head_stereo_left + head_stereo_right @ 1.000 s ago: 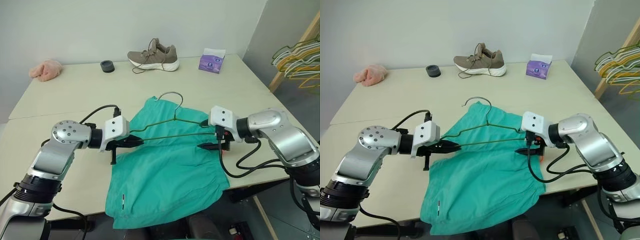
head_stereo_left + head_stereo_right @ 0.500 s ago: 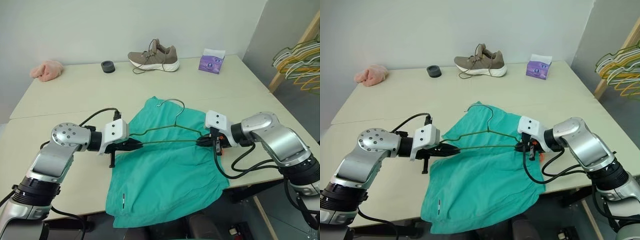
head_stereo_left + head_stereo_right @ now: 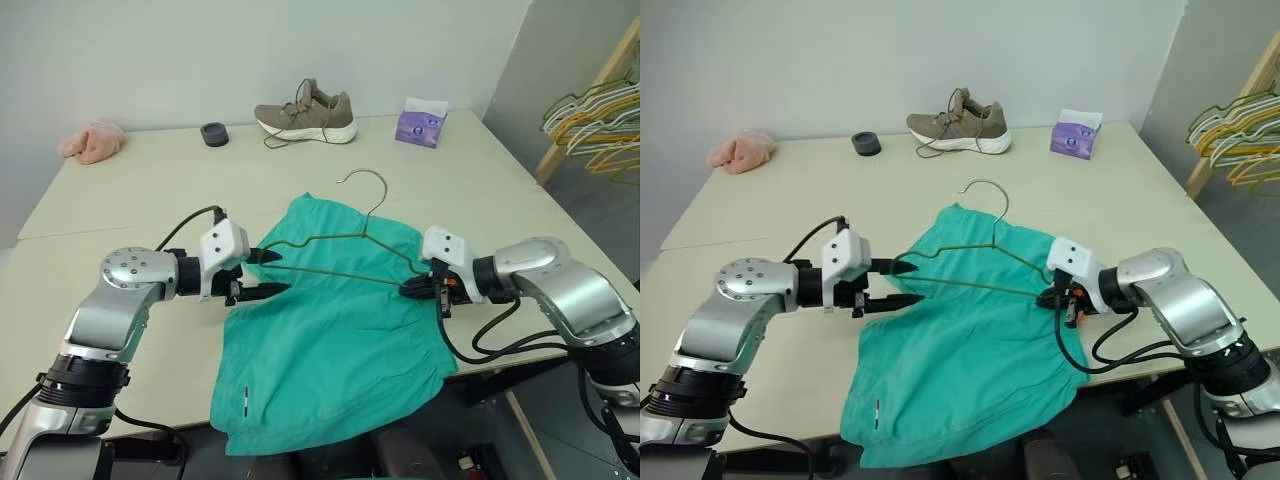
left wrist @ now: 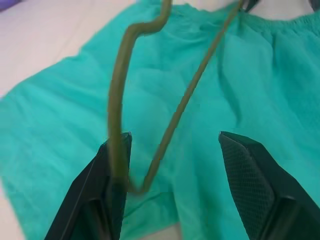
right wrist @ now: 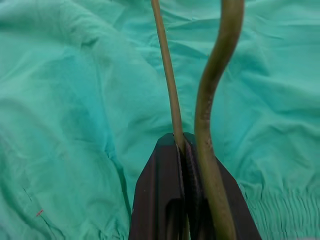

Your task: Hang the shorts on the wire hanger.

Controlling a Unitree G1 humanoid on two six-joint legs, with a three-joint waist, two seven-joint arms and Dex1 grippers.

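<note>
Cream-coloured and backed by a plain wall, the desk [image 3: 120, 215] carries the shorts [image 3: 335, 340] spread flat at its near edge, their lower part draped over that edge. Along the far edge lie a pink cloth [image 3: 92, 140], a small dark ring [image 3: 214, 133], a shoe [image 3: 306, 110] and a purple tissue pack [image 3: 421, 122]. The wire hanger [image 3: 345, 255] is held just above the shorts, hook pointing toward the far edge. The right claw [image 3: 412, 289] is clamped on the hanger's end nearer the right edge of the desk, with both fingers pressed together on the wire in the right wrist view. The left claw [image 3: 268, 272] stands apart around the opposite end; in the left wrist view the wire bend rests against one finger [image 4: 107, 175] while the other finger stands clear. Judged from this layout, the hanger is secured but no fabric passes over or through it, so threading the shorts onto the bar remains to be done. The part of the shorts below the near edge is in full view, and the waistband beneath the right claw is partly hidden.
</note>
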